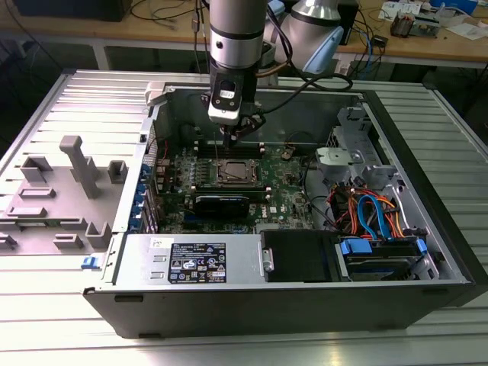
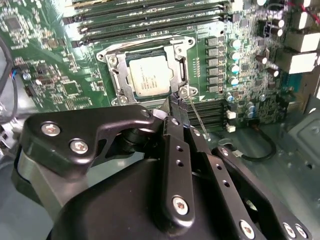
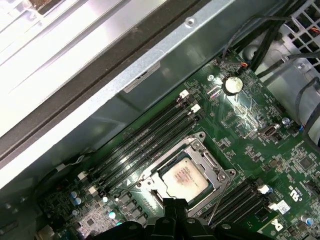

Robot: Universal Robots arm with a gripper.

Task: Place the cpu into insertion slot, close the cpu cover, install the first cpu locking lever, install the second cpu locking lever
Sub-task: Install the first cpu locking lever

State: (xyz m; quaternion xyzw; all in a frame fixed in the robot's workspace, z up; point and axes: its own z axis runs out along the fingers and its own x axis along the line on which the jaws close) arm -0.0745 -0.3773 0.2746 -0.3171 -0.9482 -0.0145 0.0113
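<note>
An open black and grey computer case [image 1: 252, 309] lies on its side on the ribbed metal desk [image 1: 61, 99], with grey plastic fixture blocks [image 1: 76, 164] standing near the desk's edge on the exterior view's left. A power supply box [image 1: 145, 259] along the case's near wall carries a black and white label [image 1: 197, 263], its print too small to make out.

The green board [image 1: 290, 194] is dense with small parts, and a round silver coin cell [image 3: 231, 85] shines on it. Orange and blue cables [image 1: 374, 213] bunch in the case's corner on the exterior view's right.

The cpu [image 2: 148, 75], flat and square with a dull silver top and faint print I cannot read, sits in its socket between two banks of long black memory slots [image 2: 150, 22]. The cover [image 2: 179, 65], a thin bright metal frame, lies down around it, with the chip showing through its window. A thin wire lever [image 2: 197, 117] slants up free at the socket's edge.

The black hand [image 2: 172, 105] hangs over that same edge, its tip just beside the lever and the cover's corner. It is shut, but I cannot tell whether it touches the lever
</note>
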